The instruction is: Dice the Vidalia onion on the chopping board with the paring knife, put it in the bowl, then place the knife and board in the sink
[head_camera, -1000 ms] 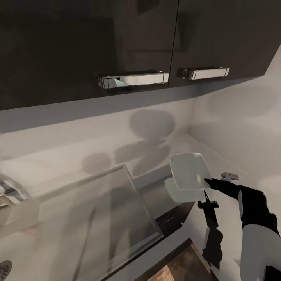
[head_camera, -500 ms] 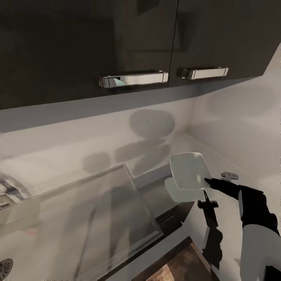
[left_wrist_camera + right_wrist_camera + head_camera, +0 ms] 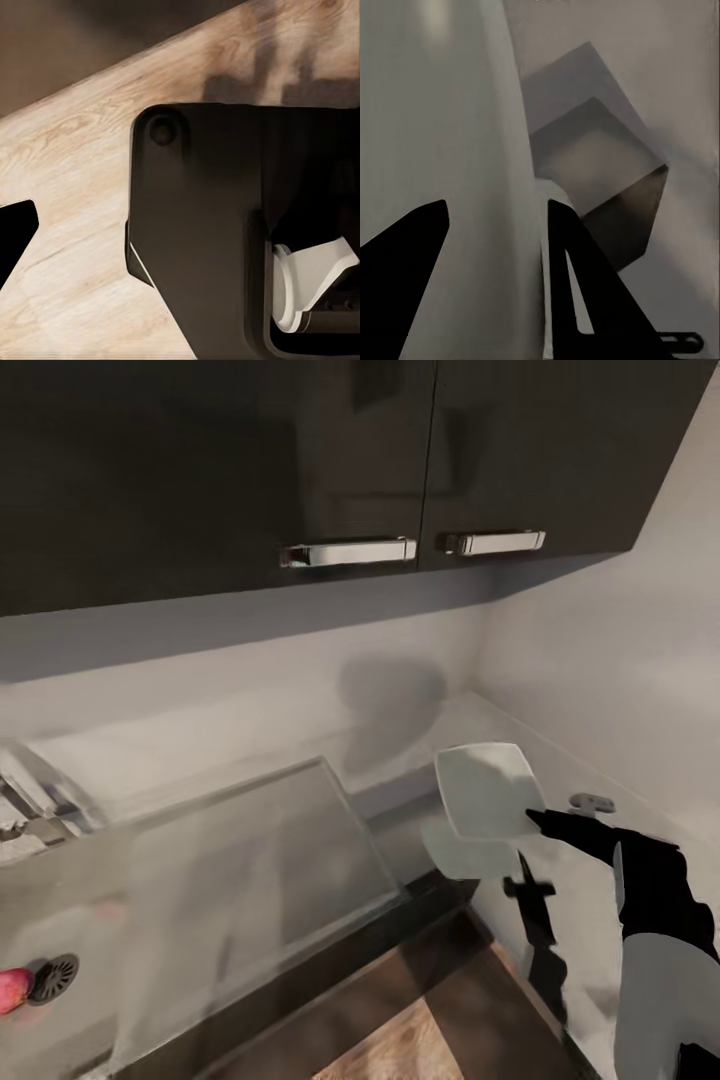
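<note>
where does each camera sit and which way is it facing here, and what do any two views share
Head view: on the robot's head, facing forward and down at the grey steel sink, the small pinkish-red onion and the right gripper holding up the white squarish bowl.
Left wrist view: near the left gripper, facing the wooden floor and a dark part of the robot's body.
Right wrist view: near the right gripper, its dark fingers astride the bowl.
Shared: head and right wrist views both show the bowl.
</note>
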